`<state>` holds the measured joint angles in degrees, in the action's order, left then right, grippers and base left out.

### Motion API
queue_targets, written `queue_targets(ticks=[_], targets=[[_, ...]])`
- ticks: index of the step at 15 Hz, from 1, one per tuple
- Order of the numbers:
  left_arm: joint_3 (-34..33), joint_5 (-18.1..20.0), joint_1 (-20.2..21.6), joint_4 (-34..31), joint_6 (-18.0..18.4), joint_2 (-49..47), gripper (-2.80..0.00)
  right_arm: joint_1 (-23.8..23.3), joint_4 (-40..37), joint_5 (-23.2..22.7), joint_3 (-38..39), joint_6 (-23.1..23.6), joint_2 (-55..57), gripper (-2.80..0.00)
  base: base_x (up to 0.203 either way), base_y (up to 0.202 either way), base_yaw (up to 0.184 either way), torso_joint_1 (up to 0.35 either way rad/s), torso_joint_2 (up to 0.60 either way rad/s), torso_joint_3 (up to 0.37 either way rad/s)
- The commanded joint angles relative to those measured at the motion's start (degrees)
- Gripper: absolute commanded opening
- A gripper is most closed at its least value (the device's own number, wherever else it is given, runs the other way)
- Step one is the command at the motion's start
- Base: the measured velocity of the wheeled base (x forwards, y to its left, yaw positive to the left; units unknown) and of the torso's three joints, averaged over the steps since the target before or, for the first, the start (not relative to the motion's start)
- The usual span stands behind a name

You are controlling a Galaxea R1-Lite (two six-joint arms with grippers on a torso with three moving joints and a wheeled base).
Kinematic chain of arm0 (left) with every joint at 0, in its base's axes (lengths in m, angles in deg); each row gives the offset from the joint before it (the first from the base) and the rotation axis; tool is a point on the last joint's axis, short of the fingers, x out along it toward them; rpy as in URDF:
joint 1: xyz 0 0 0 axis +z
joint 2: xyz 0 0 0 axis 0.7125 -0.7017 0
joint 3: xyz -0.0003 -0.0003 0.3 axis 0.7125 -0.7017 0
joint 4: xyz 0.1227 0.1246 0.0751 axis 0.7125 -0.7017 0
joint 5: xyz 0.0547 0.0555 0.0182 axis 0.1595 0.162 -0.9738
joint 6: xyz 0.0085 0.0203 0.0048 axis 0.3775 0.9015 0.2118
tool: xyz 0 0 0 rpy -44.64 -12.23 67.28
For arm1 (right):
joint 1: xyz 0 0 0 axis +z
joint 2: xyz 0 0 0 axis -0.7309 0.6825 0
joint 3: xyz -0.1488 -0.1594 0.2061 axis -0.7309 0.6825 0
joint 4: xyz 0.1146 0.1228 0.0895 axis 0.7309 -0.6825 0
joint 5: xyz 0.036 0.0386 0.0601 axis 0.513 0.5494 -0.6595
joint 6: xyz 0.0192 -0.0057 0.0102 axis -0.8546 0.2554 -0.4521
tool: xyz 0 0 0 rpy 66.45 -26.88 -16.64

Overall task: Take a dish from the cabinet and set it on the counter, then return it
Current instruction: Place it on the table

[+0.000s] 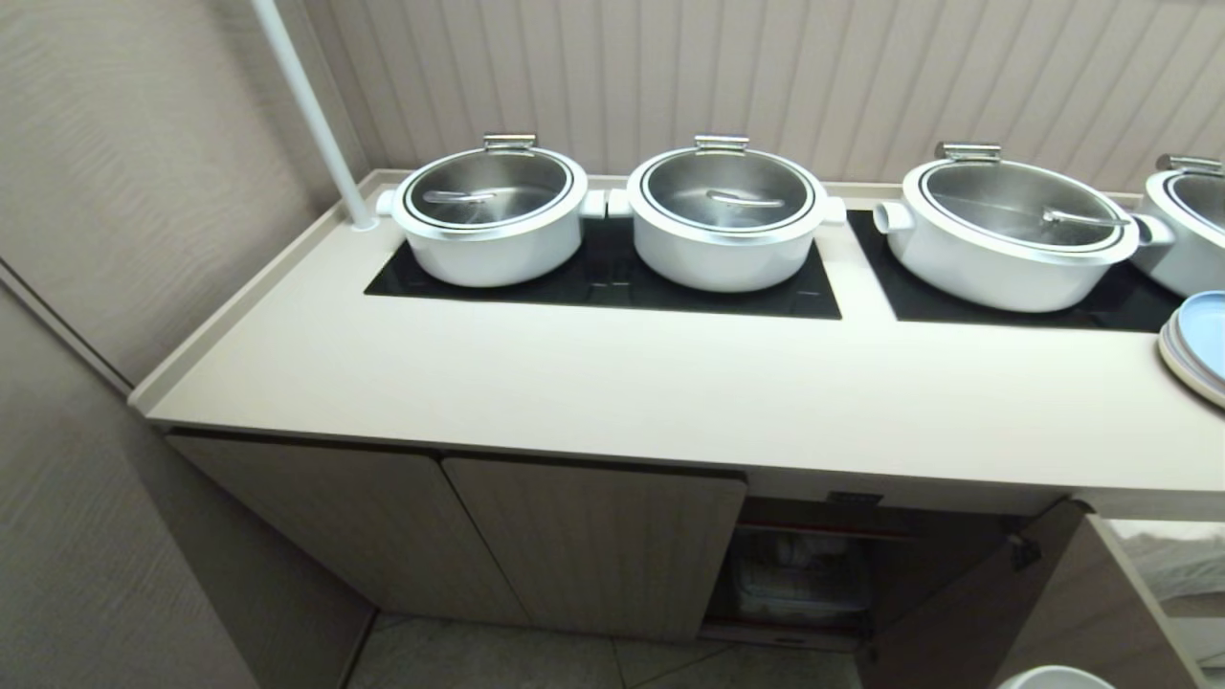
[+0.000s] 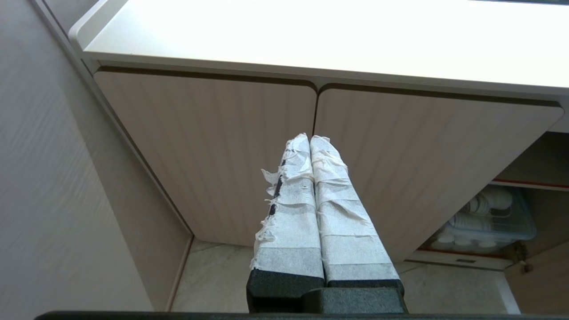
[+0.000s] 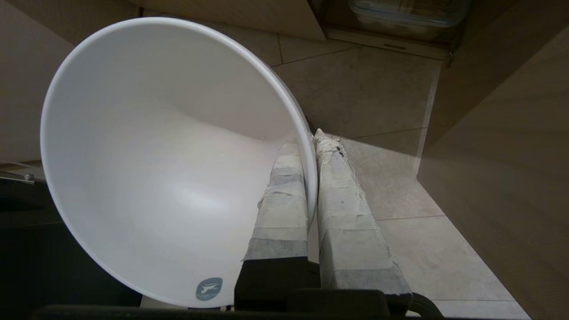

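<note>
Right wrist view: my right jaws (image 3: 311, 146) are clenched on the rim of the white dish (image 3: 155, 169), one taped finger (image 3: 282, 204) inside the bowl and the other against its outer wall. The dish is tipped on edge, its hollow facing the camera, a small grey logo near the rim. It hangs above the tiled floor (image 3: 391, 115), clear of the cabinet. An open cabinet door (image 3: 502, 178) stands just beside the jaws on the outer-finger side, and a clear container (image 3: 409, 13) sits in the cabinet opening beyond.

Left wrist view: my left jaws (image 2: 310, 138) are clenched on nothing, taped fingers pressed together, pointing at two closed ribbed doors of the cabinet (image 2: 222, 146).

Head view: the worktop (image 1: 622, 383) carries four white pots with glass lids (image 1: 490, 212) on black glass panels (image 1: 612, 282), with a stack of plates (image 1: 1196, 344) at its right edge. Below, the cabinet's right compartment stands open, stored ware dimly visible inside. The dish's rim shows at the lower frame edge.
</note>
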<state>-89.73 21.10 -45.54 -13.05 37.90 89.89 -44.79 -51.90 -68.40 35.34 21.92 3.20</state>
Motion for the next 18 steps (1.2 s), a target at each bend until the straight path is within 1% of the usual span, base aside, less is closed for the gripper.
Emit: queue_targets(ticks=[1, 13, 16, 18], targets=[[0.03, -0.04, 0.01, 0.04, -0.04, 0.02, -2.8, -0.02, -0.06, -0.1, 0.07, 0.01, 0.09, -2.8, 0.0, 0.0, 0.0, 0.052, -0.08, -0.052], [0.01, -0.04, 0.01, 0.04, -0.04, 0.02, -2.8, -0.06, 1.0, 0.08, 0.6, 0.01, 0.0, -2.8, 0.0, 0.0, 0.0, 0.052, -0.09, -0.048], [0.02, -0.04, 0.01, 0.04, -0.04, 0.02, -2.8, -0.06, 4.43, 0.06, 1.43, 0.07, 0.09, -2.8, 0.0, 0.0, 0.0, 0.0, 0.0, 0.0], [0.03, -0.04, 0.01, 0.04, -0.04, 0.02, -2.8, 0.0, 4.51, 0.08, 1.33, 0.15, 0.42, -2.8, 0.0, 0.0, 0.0, 0.0, 0.0, 0.0]])
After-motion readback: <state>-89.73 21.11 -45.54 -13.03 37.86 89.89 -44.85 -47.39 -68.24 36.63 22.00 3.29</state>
